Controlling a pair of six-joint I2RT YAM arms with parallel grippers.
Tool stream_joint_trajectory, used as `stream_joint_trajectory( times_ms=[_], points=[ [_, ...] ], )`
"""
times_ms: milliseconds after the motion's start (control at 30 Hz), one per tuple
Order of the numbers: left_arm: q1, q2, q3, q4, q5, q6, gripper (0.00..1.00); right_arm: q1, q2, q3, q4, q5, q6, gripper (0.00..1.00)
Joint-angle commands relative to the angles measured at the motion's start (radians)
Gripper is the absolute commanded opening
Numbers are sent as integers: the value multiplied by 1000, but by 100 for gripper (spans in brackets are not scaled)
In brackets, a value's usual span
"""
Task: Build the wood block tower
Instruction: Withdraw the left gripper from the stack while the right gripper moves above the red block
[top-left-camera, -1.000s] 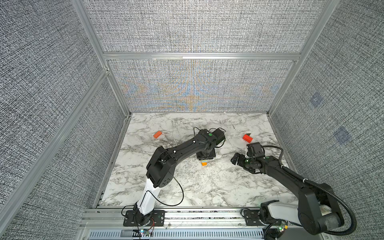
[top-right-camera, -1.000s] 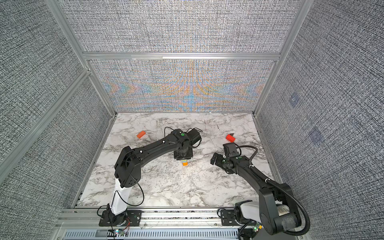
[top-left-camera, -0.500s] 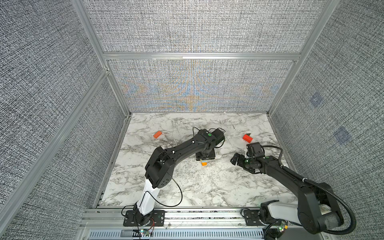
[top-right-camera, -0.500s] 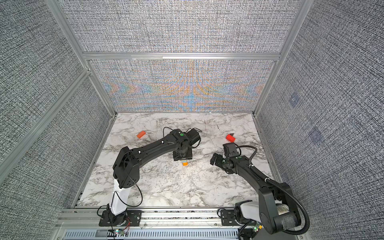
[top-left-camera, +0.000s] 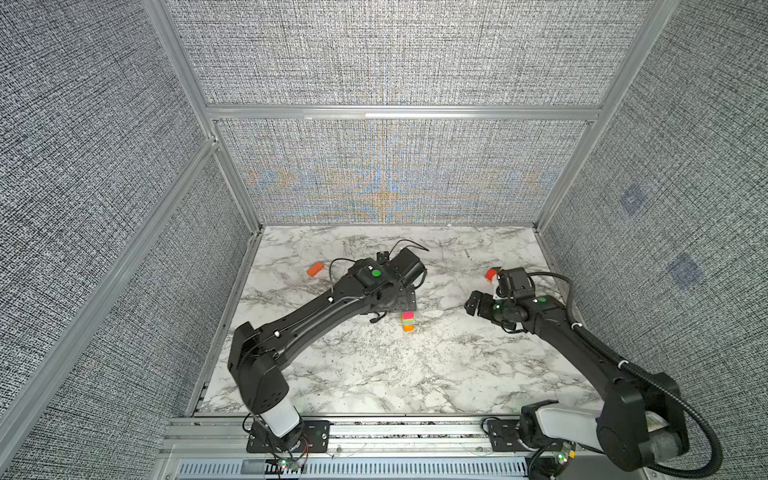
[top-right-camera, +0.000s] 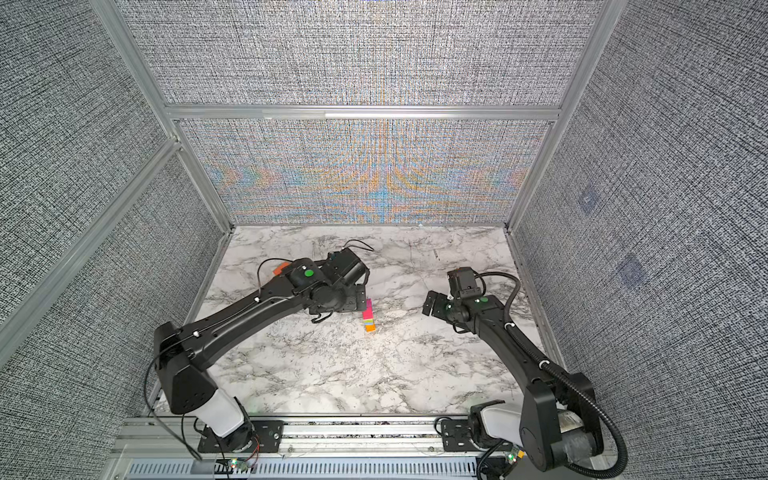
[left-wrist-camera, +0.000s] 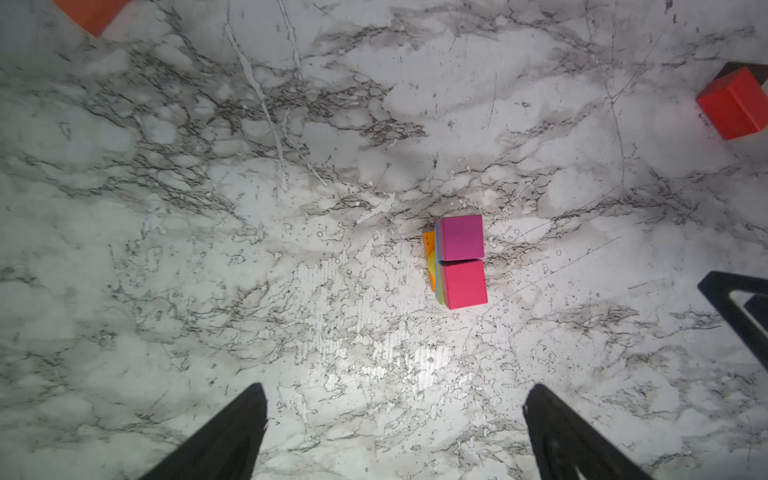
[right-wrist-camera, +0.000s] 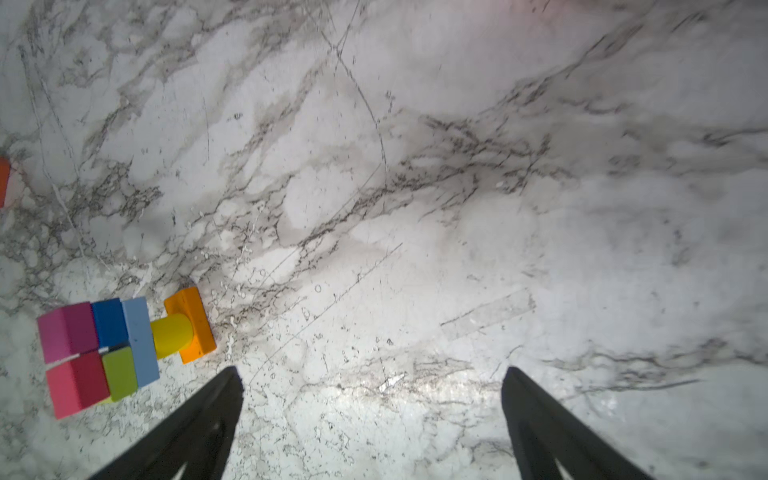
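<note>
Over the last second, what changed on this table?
The left gripper opened, let go of the wood block tower and drew back to the left in both top views, uncovering its pink top. The right gripper, open, the loose orange block and the red block stayed put.

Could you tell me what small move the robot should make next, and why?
Probably send the right gripper, open and empty, to the red block lying loose just beside it. The left gripper is open too, with nothing between its jaws, and the wood block tower stands on its own, so another block seems next.
</note>
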Motion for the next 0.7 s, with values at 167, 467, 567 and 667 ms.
stream_joint_trajectory(
  times_ms=[167,467,567,667],
  points=[
    [107,-259,-232,165,-36,158,99,-123,129,206,-141,63,-54,91],
    [275,-341,-328,200,37,284,99,-222,394,496,-266,67,-47,99],
    [317,-324,-340,206,49,313,99,-222,467,555,-273,120,14,99],
    [370,-300,-351,215,84,332,99,-223,541,610,-280,157,72,99]
  ],
)
